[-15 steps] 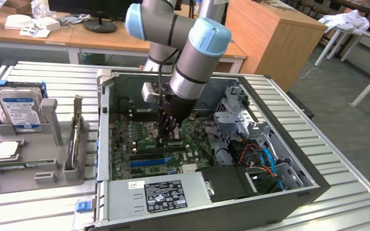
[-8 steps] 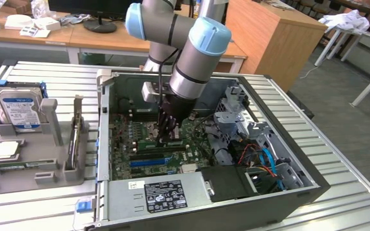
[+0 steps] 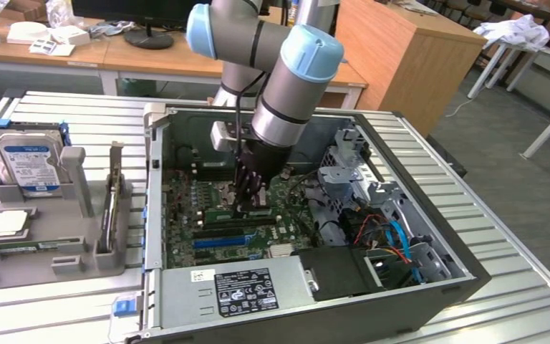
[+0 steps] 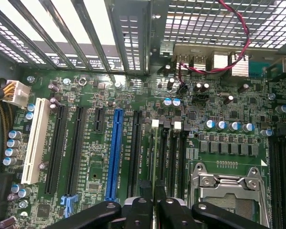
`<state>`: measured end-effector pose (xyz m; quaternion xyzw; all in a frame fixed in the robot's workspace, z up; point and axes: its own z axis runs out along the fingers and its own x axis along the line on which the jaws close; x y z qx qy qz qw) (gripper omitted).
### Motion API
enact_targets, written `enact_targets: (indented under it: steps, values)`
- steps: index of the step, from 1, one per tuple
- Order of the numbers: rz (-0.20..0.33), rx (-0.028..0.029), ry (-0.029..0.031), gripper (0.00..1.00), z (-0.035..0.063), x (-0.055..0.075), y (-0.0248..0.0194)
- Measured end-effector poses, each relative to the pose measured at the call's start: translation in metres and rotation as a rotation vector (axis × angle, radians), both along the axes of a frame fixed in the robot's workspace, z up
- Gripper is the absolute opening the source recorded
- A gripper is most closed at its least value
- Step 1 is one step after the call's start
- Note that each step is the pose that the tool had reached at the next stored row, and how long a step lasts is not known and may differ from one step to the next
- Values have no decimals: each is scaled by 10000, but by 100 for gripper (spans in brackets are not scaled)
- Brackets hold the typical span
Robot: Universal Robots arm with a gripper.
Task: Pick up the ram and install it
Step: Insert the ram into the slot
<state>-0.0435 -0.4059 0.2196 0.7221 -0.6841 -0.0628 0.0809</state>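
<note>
Closed on the ram [image 4: 155, 157], the end effector [image 4: 155, 195] reaches deep into the open computer case [image 3: 154, 186], its black fingers [image 4: 142, 206] pinching the thin green stick from both sides. In the wrist view the ram is seen edge-on, standing upright between the fingers and lined up along one of the dark memory slots of the motherboard [image 4: 86, 95], just beside the metal CPU socket [image 4: 226, 188]. Whether it is fully seated in that slot cannot be told. A long blue expansion slot [image 4: 115, 152] and a white one [image 4: 35, 148] lie on the far side of the ram from the socket, well apart from it. In the exterior view the arm comes down from above into the middle of the case, which lies on its side on a slatted metal worktop [image 3: 514, 251]. Towards the exterior view's left, a silver hard drive [image 3: 29, 161] stands in a grey holder [image 3: 65, 244] on the same worktop.
</note>
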Motion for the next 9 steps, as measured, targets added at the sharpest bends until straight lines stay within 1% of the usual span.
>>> enact_targets:
  steps: [9]
  values:
    - [0,-1,0,13,0,0,-5]
